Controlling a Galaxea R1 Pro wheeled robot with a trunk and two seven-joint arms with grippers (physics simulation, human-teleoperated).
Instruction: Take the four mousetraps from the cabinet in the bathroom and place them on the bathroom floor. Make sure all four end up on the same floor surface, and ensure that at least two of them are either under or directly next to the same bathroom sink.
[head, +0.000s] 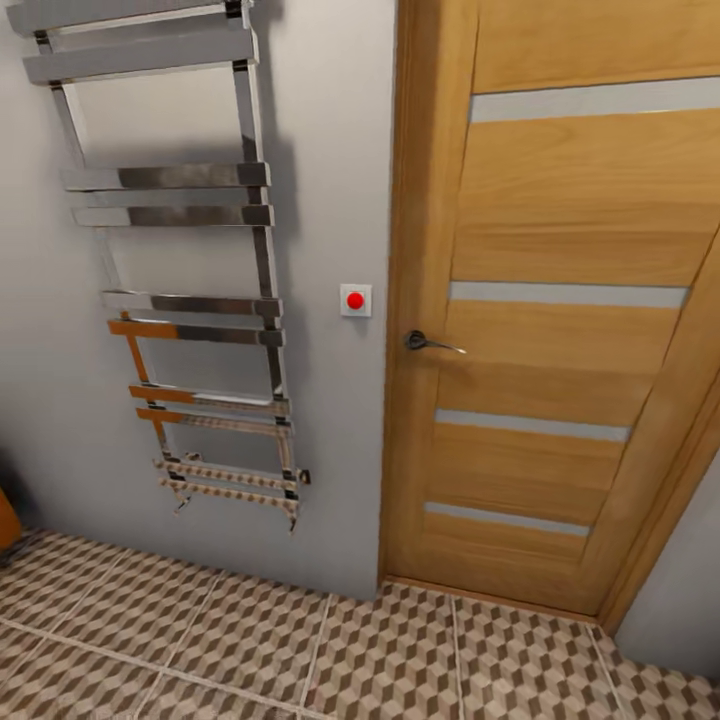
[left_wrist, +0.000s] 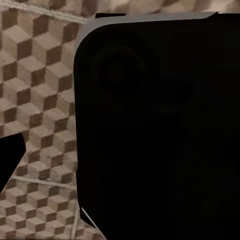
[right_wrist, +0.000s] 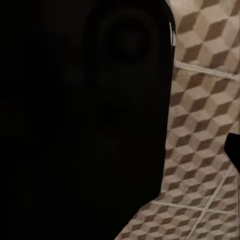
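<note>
Oak-veneer door and chrome towel rail face it, jaws' state untellable; judging so, it must turn to find the cabinet.

1. The head view faces forward and slightly down at a grey wall, a chrome towel rail and a wooden door.
2. Both wrist views look down, close past dark robot bodywork.
3. All three views share the bathroom floor.

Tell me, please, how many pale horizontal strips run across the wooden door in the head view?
4 on the wooden door: one near the top, one just above handle height, one below the handle, one near the bottom. The frame cuts the door's top, so more may be hidden.
</note>
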